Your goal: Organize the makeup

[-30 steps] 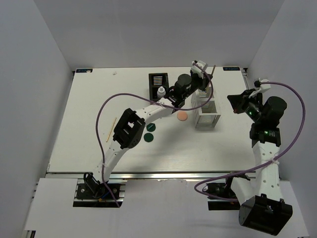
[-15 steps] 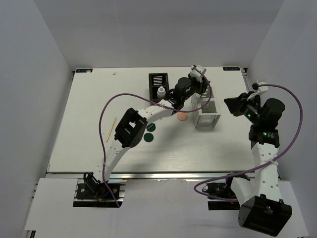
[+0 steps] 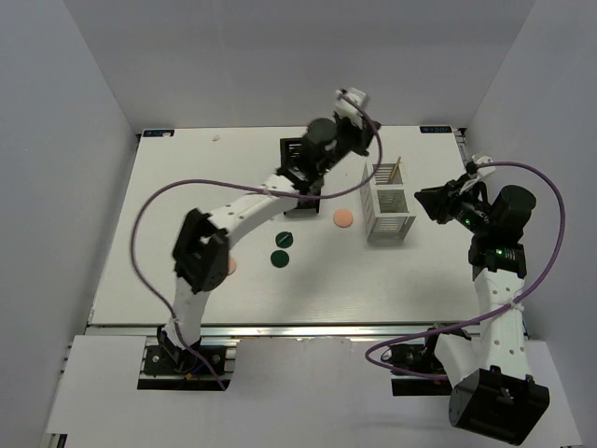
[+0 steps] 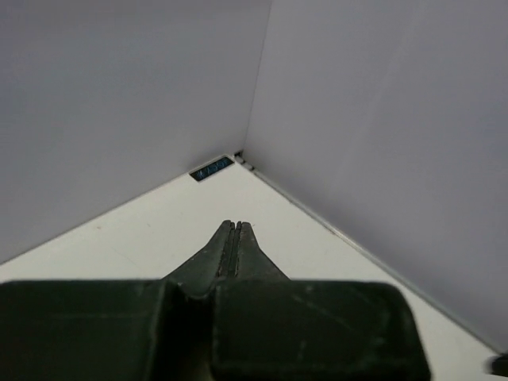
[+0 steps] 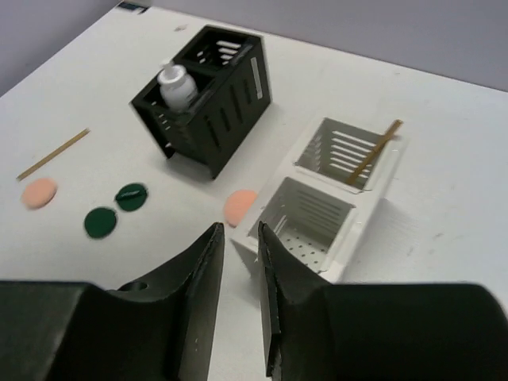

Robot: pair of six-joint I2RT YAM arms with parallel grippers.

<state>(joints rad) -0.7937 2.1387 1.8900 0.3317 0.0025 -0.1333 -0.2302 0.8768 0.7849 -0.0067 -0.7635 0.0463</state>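
Makeup lies partly sorted on the white table (image 5: 444,198). Black organizer (image 5: 214,119) holds the white bottle (image 5: 176,83). White organizer (image 5: 341,198) has one tan stick (image 5: 373,151) leaning in its rear cell. My left pincer (image 4: 232,230) is pinched tight and empty, my right pincer (image 5: 238,228) slightly parted and empty. One peach puff (image 5: 240,206) lies just beside the white organizer, the other puff (image 5: 38,193) far left. Green discs (image 5: 131,196) and a second stick (image 5: 52,154) lie loose.

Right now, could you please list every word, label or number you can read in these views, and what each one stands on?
No text is legible.
Blue tag at a far corner of the table: too blurred to read.
White strip on the black organizer box: too small to read.
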